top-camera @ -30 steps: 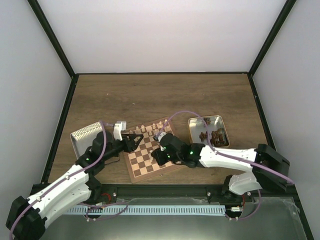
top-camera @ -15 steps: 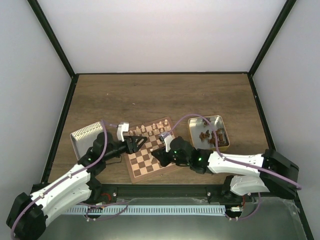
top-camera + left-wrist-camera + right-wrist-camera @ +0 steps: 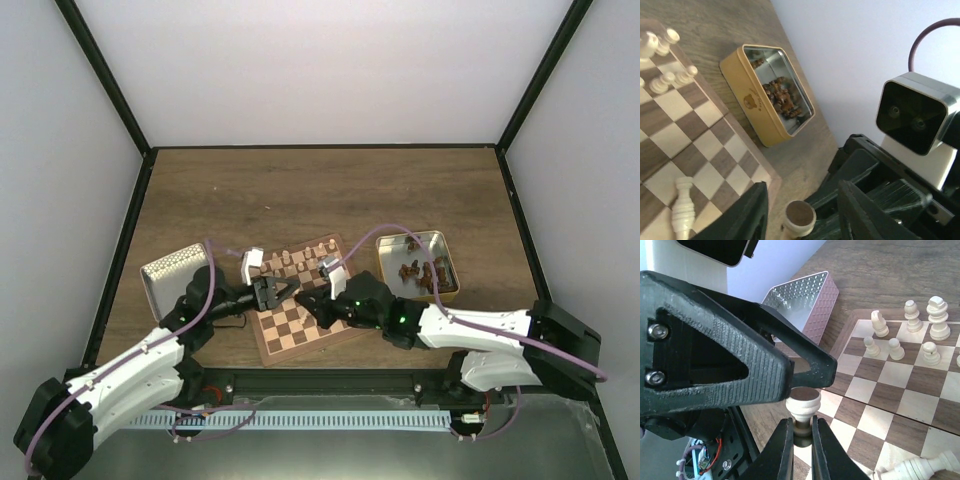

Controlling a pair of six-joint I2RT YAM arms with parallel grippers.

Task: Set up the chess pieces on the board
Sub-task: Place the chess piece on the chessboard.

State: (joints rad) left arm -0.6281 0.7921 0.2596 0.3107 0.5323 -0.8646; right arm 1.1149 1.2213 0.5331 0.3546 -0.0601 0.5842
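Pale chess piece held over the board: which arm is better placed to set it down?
Right, probably: the right end effector grips the piece; the left end effector is open, empty.

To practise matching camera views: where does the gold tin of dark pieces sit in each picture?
Top external: gold tin right of the board, mid-table.
Left wrist: tin upper centre-left, beside the board's edge.
Right wrist: not in it.
Shared landmark: the board, in all three views.
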